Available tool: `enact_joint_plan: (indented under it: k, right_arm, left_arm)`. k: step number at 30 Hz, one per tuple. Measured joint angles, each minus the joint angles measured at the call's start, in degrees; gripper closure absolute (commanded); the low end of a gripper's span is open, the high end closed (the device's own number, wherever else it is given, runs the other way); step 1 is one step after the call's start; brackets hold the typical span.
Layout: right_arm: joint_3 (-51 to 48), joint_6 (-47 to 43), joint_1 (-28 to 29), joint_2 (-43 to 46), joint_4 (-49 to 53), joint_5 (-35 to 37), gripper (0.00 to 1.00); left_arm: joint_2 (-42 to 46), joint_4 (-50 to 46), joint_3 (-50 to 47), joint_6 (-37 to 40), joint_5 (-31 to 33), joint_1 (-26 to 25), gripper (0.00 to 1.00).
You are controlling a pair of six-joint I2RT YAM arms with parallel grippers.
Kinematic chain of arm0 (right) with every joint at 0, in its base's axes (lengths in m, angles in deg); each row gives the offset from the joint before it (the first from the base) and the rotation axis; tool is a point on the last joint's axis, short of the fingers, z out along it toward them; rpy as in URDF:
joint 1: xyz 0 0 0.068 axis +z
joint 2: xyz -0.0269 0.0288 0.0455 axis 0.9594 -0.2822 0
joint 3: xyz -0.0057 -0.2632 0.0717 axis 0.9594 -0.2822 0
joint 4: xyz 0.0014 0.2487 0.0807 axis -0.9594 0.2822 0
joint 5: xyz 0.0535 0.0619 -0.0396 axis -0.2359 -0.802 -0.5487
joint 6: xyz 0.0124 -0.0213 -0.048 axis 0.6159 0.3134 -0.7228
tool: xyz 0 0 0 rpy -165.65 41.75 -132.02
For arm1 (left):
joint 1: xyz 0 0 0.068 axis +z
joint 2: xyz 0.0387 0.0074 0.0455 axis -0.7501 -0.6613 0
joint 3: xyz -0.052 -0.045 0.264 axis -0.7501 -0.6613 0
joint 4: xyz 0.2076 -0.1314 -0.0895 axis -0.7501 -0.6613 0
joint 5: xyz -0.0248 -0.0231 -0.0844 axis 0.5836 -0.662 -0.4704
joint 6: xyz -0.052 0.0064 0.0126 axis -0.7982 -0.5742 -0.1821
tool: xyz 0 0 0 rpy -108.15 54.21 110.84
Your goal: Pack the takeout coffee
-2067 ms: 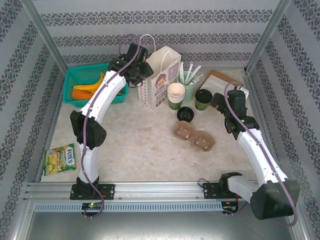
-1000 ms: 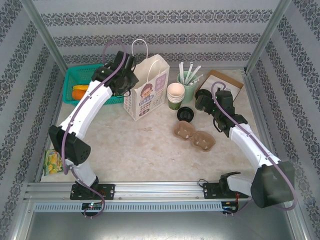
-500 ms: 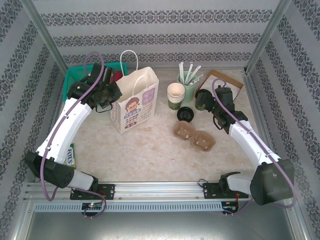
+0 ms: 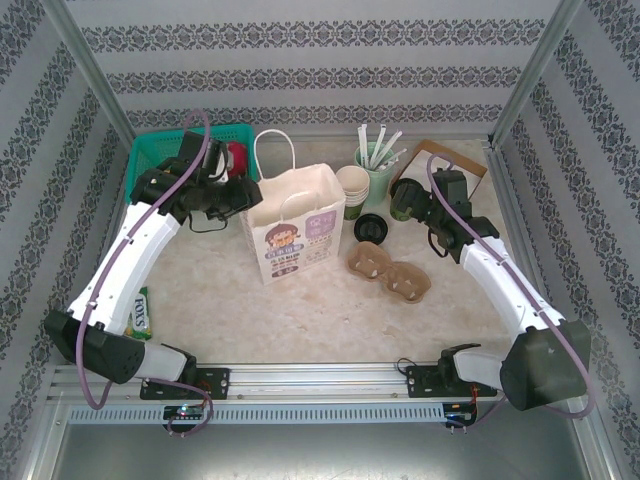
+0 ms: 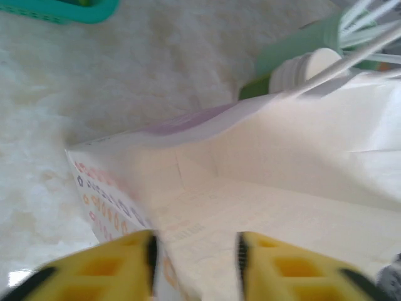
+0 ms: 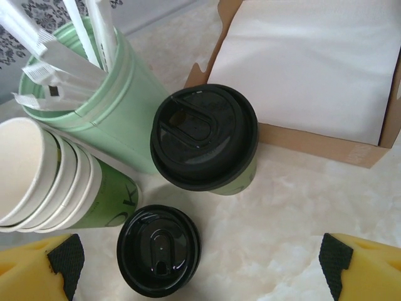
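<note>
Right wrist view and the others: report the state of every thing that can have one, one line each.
takeout coffee, upright, lid on, not gripped
loose lid, flat on the table, on no cup
cream cups, stacked, unlidded
tumbler, upright, holding wrapped straws
cardboard box, open
paper bag, standing, mouth open
cup carrier, empty
left gripper, open at the bag's rim
right gripper, open, holding nothing

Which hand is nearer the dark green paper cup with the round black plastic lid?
Right. The right hand hangs open right at the dark green paper cup; the left hand is across the table at the white paper bag.
</note>
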Motion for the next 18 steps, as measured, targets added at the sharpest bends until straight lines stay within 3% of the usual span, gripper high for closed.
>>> enact_joint_plan:
  k: [5,13,18]
  right_arm:
    - [0.0,0.3,0.0,0.0,0.7,0.0,0.02]
    - [0.0,1.8,0.0,0.0,0.6,-1.1,0.02]
    - [-0.6,3.0,0.0,0.2,-1.9,-3.1,0.02]
  left_arm:
    - [0.5,-0.6,1.6,6.2,-1.3,0.0,0.02]
    - [0.5,-1.7,8.7,31.7,-0.4,0.0,0.0]
    - [-1.8,4.5,8.1,46.3,-0.4,0.0,0.0]
